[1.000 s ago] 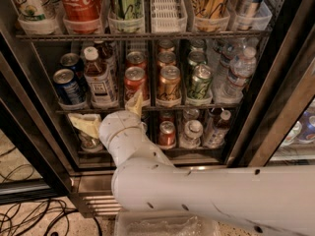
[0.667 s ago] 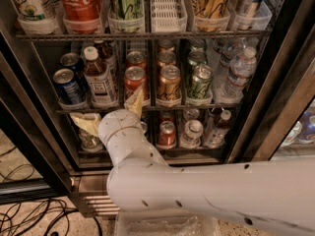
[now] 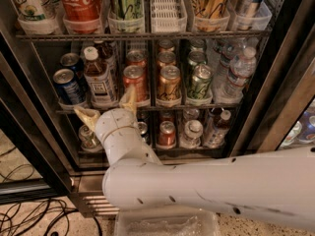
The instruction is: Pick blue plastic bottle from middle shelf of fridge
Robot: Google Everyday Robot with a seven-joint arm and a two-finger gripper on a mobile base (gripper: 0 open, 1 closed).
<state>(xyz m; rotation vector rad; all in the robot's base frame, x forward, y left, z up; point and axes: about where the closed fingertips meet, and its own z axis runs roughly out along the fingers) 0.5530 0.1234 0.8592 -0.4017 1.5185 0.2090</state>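
**The bottle is right above your open gripper**

Look at the middle shelf [image 3: 197,106] of the fridge [image 3: 34,146]. The blue plastic bottle [image 3: 100,80] stands there near the left side. It has a white cap, a white label and a dark drink inside. It stands straight up, so its long way runs up and down. A blue can [image 3: 67,86] is just beside it on the left. A red can [image 3: 134,82] is just beside it on the right.

Your gripper [image 3: 109,109] is at the front edge of that shelf, a bit lower than the bottle. The bottle lies up and a little further in from it. The bottom of the bottle sits over the gap between the two fingers [image 3: 87,116].

The fingers are spread wide apart and point level into the fridge. They hold nothing. The right finger is close to the tray of the red can, but you cannot tell if it touches.

I think you need to go up and in, so that one finger passes on each side of the bottle. Watch the cans, as they are very near.
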